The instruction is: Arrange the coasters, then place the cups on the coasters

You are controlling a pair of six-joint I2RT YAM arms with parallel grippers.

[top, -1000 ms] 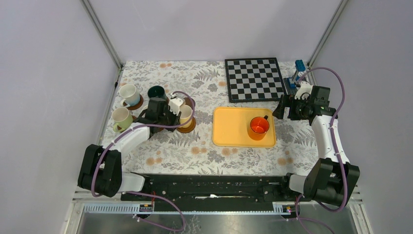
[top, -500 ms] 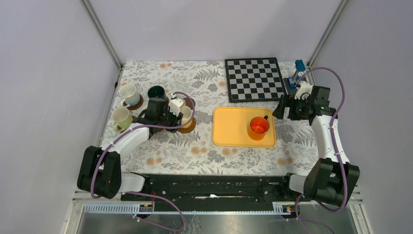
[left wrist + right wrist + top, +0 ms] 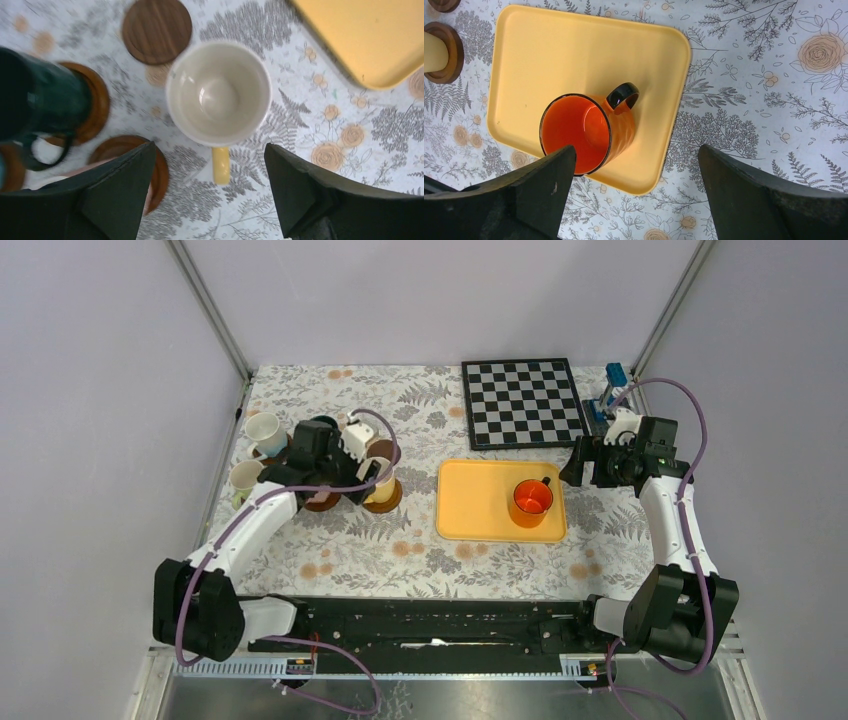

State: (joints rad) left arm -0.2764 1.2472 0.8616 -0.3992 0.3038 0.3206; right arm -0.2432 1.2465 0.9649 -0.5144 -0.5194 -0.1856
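Note:
The cream-yellow cup [image 3: 218,92] stands upright on a coaster [image 3: 385,502], its handle [image 3: 220,165] pointing between my fingers. My left gripper [image 3: 209,146] hangs open above it and holds nothing; it shows in the top view as the left gripper [image 3: 360,470]. An empty coaster [image 3: 156,30] lies just beyond. The dark green cup [image 3: 40,100] sits on a coaster [image 3: 95,107]. Something pink sits on another coaster [image 3: 150,170], largely hidden by my left finger. The orange cup [image 3: 584,130] stands on the yellow tray [image 3: 549,50], under my open right gripper [image 3: 636,149].
A white-pale blue cup [image 3: 263,430] and a light green cup [image 3: 245,480] stand on coasters at the far left. A chessboard [image 3: 522,402] lies behind the tray [image 3: 480,505]. A blue object [image 3: 615,375] sits at the back right corner.
My left gripper has opened off the cream-yellow cup, leaving it on its coaster, and has risen. The right arm has not moved.

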